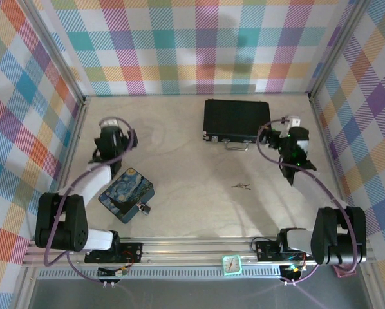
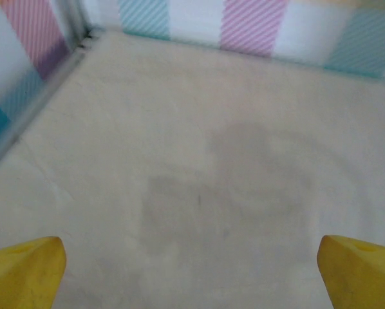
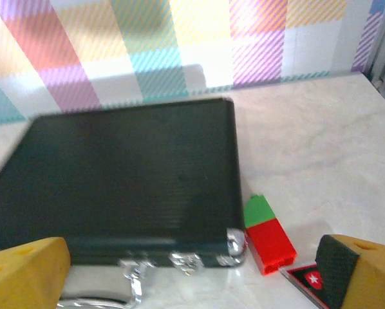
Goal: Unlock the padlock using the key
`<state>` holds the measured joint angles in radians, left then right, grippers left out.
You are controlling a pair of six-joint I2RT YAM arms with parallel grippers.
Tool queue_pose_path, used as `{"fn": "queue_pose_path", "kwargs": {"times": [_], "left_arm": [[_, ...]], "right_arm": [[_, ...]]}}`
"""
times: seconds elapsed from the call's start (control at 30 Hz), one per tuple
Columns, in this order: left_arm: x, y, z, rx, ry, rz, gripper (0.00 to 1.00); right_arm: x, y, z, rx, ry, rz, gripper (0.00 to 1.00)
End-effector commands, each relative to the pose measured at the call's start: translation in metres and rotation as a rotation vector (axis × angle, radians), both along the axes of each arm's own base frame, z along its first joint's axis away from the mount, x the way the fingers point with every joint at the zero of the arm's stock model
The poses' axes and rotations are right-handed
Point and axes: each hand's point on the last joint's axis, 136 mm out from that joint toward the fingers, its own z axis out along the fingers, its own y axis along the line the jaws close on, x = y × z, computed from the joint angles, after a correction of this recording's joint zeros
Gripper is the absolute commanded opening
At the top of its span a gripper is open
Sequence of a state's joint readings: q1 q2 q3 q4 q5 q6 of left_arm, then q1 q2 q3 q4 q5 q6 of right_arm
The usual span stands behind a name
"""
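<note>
Both claws empty; padlock and key untouched.
The left claw [image 2: 192, 277] and right claw [image 3: 192, 283] gape wide, seemingly ready for a first grab; the key [image 1: 241, 187] lies left of the right claw and closer to the near edge, the padlock [image 1: 143, 207] on the near side of the left claw, at the tin [image 1: 123, 192] corner.

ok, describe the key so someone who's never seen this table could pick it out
Start at the black case at the far middle of the table, and come straight toward the near edge from its silver handle. The key lies alone on bare tabletop there. It is thin, pale and silvery, unlike the padlock, which sits by the blue starry tin on the left.
</note>
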<state>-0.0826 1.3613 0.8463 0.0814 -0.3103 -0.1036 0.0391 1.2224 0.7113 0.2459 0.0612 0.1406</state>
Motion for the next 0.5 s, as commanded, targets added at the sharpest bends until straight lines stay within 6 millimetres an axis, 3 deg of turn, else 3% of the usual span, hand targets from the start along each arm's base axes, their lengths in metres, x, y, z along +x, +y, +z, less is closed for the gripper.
{"fn": "queue_pose_path", "kwargs": {"times": [0.0,0.1,0.23,0.37,0.47], "left_arm": [[-0.046,0.018,0.004,-0.044,0.262,0.149,1.00],[-0.080,0.000,0.003,-0.229,0.381,0.179,1.00],[-0.146,-0.035,-0.006,-0.408,0.546,0.168,1.00],[-0.200,-0.055,-0.017,-0.467,0.600,0.165,1.00],[-0.213,-0.066,-0.030,-0.516,0.590,0.176,1.00]], "right_arm": [[-0.025,0.031,-0.012,0.116,0.206,0.077,0.99],[-0.043,0.059,-0.011,0.102,0.276,0.146,0.99],[-0.068,0.089,-0.020,0.096,0.354,0.203,0.99],[-0.084,0.097,-0.040,0.094,0.455,0.196,0.99],[-0.092,0.099,-0.053,0.117,0.508,0.184,0.99]]}}
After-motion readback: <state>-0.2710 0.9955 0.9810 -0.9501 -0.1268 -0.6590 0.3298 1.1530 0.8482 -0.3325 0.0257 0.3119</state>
